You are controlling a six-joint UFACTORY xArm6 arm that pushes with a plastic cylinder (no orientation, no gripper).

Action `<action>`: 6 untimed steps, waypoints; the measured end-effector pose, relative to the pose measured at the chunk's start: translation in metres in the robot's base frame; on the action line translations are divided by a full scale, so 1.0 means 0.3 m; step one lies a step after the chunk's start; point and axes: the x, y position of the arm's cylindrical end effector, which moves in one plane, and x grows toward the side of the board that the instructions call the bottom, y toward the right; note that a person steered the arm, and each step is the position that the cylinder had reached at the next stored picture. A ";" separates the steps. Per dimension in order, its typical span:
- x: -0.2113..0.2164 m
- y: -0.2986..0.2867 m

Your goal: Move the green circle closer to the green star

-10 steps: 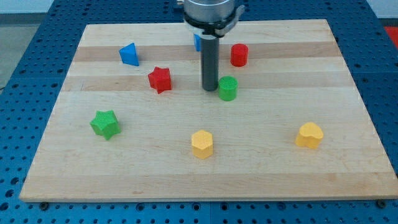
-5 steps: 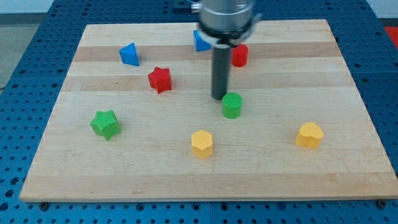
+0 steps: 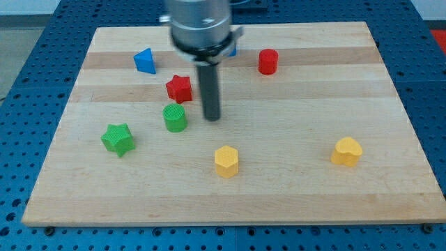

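My tip [image 3: 212, 117] is down at board level, a bare rod end with nothing to open, close or grip; it only pushes. The green circle [image 3: 175, 118] stands just to the view's left of my tip, level with it, with a narrow strip of bare wood between them, so I judge them not touching. The green star [image 3: 118, 139] lies farther on the same side and a little toward the view's bottom, near the circle but apart from it. The red star [image 3: 179, 88] sits up and to the left of my tip, close above the circle.

Step in hand, as I judge it: close the last gap between circle and star. To do it well, my tip should meet the circle on its right and slightly upper flank, so the push runs left and slightly down, straight at the star. An off-centre contact would likely let the round block roll aside. A short, slow stroke should be enough; overshoot risks knocking the star away. Keeping below the red star avoids dragging it along.

Hard to make out: the arm's body covers most of a blue block [image 3: 232, 49] at the view's top, shape unclear. The blue triangle [image 3: 144, 61], red cylinder [image 3: 267, 61], yellow hexagon [image 3: 226, 161] and yellow heart [image 3: 346, 150] stand well clear of the path.
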 end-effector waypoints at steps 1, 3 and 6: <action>-0.030 -0.139; 0.153 -0.554; 0.210 -0.210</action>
